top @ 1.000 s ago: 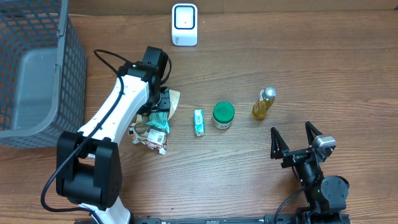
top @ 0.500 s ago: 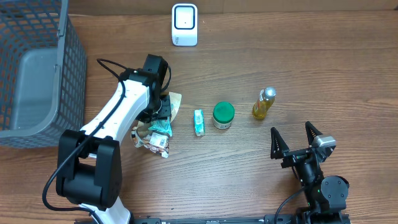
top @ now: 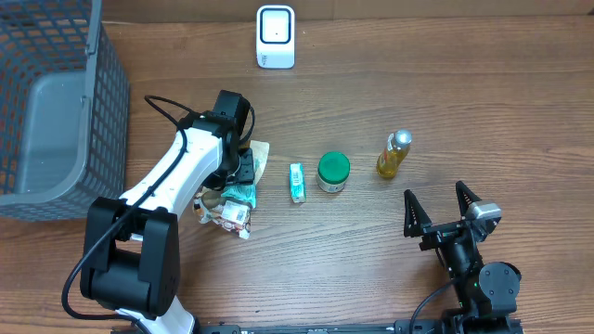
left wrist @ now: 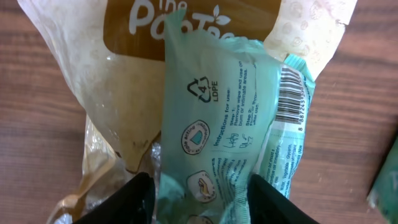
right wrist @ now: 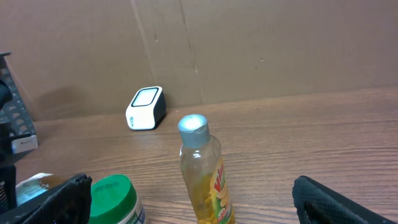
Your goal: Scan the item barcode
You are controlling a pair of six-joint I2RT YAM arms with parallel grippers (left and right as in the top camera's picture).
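Note:
A teal wipes packet (left wrist: pixel 217 112) lies on top of a tan and brown bag (left wrist: pixel 124 74), its barcode (left wrist: pixel 291 99) facing up along the right edge. My left gripper (left wrist: pixel 199 202) is open, with one black finger on each side of the packet's lower end. From overhead, the left gripper (top: pixel 243 172) hangs over the packet (top: pixel 239 192) left of centre. The white scanner (top: pixel 276 37) stands at the back edge. My right gripper (top: pixel 444 209) rests open at the front right with nothing between its fingers.
A small green box (top: pixel 296 182), a green-lidded jar (top: pixel 333 172) and a yellow bottle (top: pixel 393 154) stand in a row mid-table. A grey mesh basket (top: pixel 46 102) fills the far left. A crumpled snack wrapper (top: pixel 227 215) lies just in front of the teal packet.
The left arm has shifted slightly toward the front, over the packet pile. Its jaws narrowed on the packet. The right arm has not moved.

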